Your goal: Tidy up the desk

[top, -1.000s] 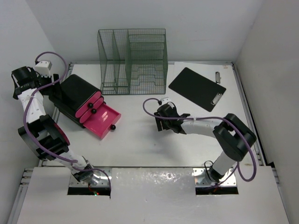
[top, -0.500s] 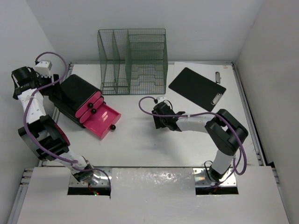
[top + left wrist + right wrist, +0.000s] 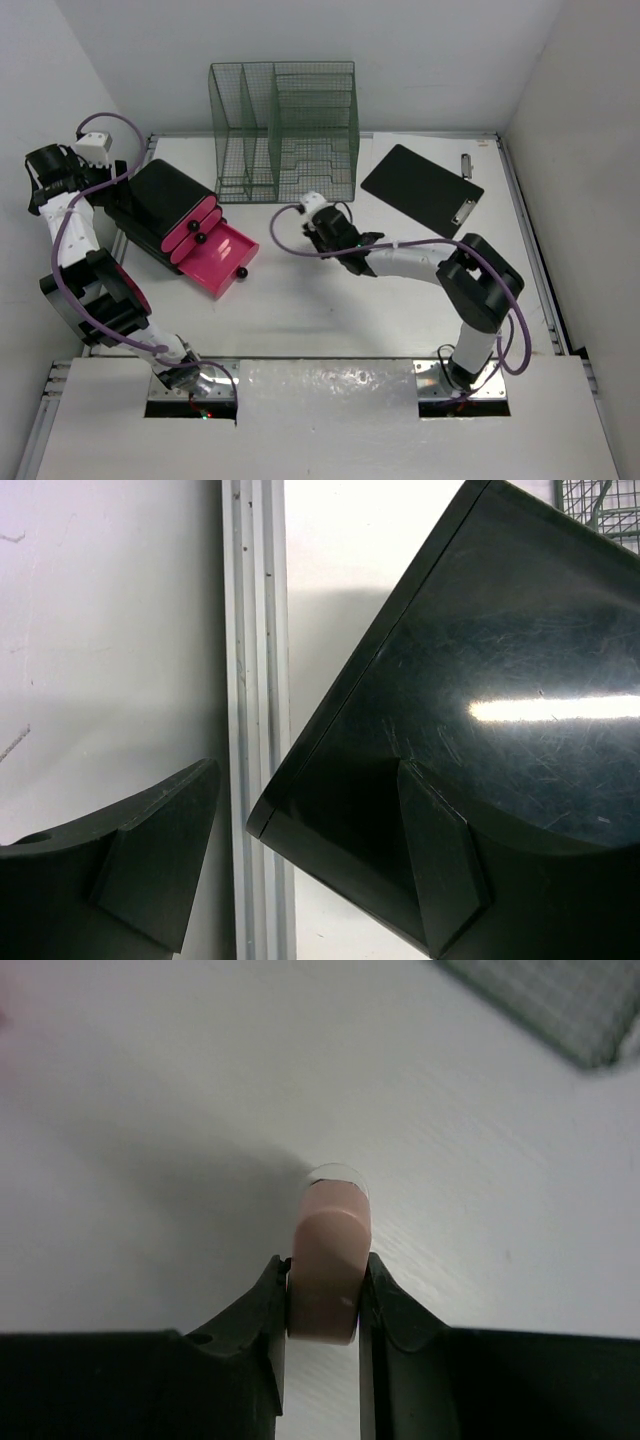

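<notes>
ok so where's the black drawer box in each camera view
top external: black drawer box at the left of the desk, one pink drawer pulled out.
left wrist: its glossy black top fills the right half.
right wrist: not in it; a small pink object sits mid-frame.
shared landmark: green mesh file rack, a sliver at the top right corner of both wrist views.

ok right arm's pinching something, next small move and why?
Probably a short straight lift. The right gripper is shut on the small pink object, close above the desk. Clearing the surface first would let it carry toward the open pink drawer, a likely home.
</notes>
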You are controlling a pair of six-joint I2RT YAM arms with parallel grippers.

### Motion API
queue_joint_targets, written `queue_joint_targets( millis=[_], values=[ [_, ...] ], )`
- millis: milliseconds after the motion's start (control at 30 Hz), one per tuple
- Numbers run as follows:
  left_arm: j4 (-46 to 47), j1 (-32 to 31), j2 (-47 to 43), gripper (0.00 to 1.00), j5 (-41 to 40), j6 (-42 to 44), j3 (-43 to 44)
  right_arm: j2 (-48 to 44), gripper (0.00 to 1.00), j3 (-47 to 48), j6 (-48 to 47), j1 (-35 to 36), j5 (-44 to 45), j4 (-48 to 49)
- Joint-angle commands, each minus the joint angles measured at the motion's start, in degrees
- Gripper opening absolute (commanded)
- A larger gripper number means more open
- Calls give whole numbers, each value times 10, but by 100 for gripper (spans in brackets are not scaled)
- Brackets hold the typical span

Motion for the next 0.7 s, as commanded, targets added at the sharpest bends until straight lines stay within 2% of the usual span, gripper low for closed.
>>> queue_joint_targets(
  millis=[0, 100, 167, 300, 367, 467, 567, 667],
  values=[
    [-25, -1, -10, 70, -6, 6, -13, -9, 0, 100, -145, 64, -90, 139],
    [-27, -1, -10, 70, -7, 5, -14, 63, 0, 197, -158, 96, -206, 158],
    [-31, -1, -10, 70, -12, 9, -14, 134, 0, 281, -109, 99, -274, 151],
    [-31, -1, -13, 70, -21, 17, -21, 232, 0, 396, -53, 99, -323, 128],
    [-26, -1, -13, 70, -22, 18, -24, 253, 0, 422, -25, 100, -335, 130],
    [-24, -1, -10, 70, -22, 19, -26, 262, 0, 409, -11, 104, -349, 157],
    [-21, -1, -8, 70, -19, 16, -23, 258, 0, 391, -30, 106, -362, 176],
    [-21, -1, -5, 70, -14, 12, -21, 279, 0, 416, -60, 107, -343, 135]
  ],
)
